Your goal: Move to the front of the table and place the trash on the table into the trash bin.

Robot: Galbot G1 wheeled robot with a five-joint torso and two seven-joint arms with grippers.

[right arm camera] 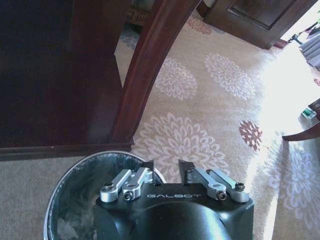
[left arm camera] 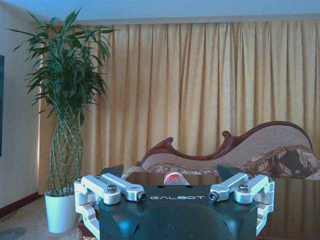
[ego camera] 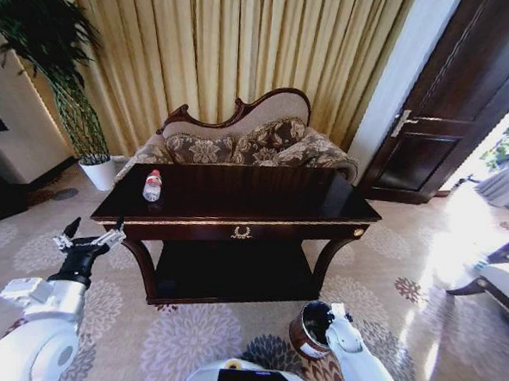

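Observation:
The dark glossy table stands straight ahead. The trash I can make out on it is a clear bottle with a red cap, near the table's left end. My left gripper hovers open off the table's front left corner, a little higher than the top. In the left wrist view the bottle lies beyond the spread fingers. On the carpet by my right side sits the brown trash bin, and my right gripper hangs over its rim. Its fingers stand slightly apart with nothing between them.
An ornate sofa backs the table, with curtains behind it. At far left a bamboo plant grows in a white pot. A dark door is at right and a chair at the right edge. The table's curved leg rises beside the bin.

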